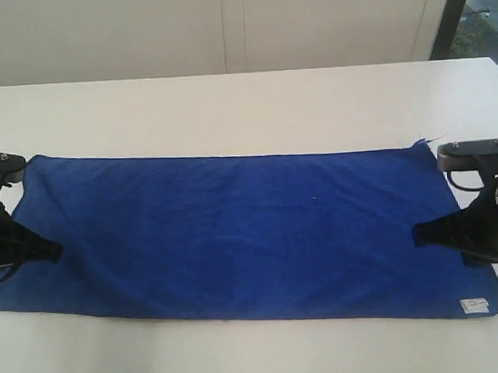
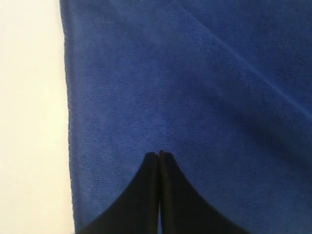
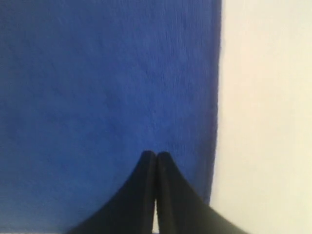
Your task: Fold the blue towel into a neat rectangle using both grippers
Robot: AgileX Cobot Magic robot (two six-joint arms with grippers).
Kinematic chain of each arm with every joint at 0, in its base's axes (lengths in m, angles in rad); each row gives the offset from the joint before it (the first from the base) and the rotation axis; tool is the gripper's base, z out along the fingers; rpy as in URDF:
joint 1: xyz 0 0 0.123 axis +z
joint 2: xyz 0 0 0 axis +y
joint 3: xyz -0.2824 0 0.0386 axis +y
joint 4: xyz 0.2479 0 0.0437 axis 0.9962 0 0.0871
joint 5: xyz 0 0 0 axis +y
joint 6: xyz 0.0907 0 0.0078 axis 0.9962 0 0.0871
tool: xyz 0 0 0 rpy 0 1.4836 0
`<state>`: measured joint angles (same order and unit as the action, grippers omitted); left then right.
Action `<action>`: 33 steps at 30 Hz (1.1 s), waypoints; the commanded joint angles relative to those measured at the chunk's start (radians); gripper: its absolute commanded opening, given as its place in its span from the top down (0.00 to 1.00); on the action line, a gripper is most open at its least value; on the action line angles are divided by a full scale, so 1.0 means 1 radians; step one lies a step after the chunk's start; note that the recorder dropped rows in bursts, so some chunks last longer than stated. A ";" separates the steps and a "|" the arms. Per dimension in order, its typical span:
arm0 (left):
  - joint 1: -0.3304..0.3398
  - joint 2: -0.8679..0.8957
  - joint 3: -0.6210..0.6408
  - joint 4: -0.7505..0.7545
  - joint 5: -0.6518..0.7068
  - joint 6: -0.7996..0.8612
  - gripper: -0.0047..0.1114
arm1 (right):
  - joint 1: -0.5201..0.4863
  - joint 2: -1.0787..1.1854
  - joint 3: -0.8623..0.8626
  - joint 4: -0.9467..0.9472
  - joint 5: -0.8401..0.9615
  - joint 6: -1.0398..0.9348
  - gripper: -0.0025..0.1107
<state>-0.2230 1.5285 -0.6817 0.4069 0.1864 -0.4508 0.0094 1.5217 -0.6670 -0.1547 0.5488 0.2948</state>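
The blue towel (image 1: 243, 237) lies flat on the white table (image 1: 228, 104) as a long, wide rectangle, with a loose thread (image 1: 422, 141) at its far right corner and a white label (image 1: 474, 307) at its near right corner. My left gripper (image 1: 56, 249) is shut, its tips over the towel's left end with nothing between them. My right gripper (image 1: 419, 236) is likewise shut over the right end. In the left wrist view the closed fingertips (image 2: 159, 155) sit above blue cloth (image 2: 195, 87) that shows a diagonal crease. The right wrist view shows closed fingertips (image 3: 156, 154) near the towel's side edge (image 3: 217, 97).
Bare white table surrounds the towel on all sides. A pale wall (image 1: 224, 29) runs behind the table's far edge, with a dark frame (image 1: 453, 13) at the back right.
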 commanded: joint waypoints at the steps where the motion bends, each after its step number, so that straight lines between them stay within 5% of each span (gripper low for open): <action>1: 0.002 -0.009 0.007 0.019 -0.001 0.004 0.96 | 0.000 -0.088 -0.001 0.001 -0.066 0.004 0.98; 12: 0.027 0.097 0.005 0.087 -0.024 -0.028 0.96 | 0.001 -0.155 -0.001 0.035 -0.088 -0.002 0.98; 15: 0.072 0.107 0.005 0.087 0.021 -0.091 0.96 | 0.001 -0.155 -0.001 0.034 -0.098 -0.002 0.98; 33: 0.072 0.104 0.005 0.071 0.195 -0.118 0.96 | 0.001 -0.155 -0.001 0.046 -0.104 -0.003 0.98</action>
<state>-0.1554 1.6313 -0.6876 0.4930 0.3282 -0.5592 0.0094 1.3747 -0.6670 -0.1104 0.4556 0.2955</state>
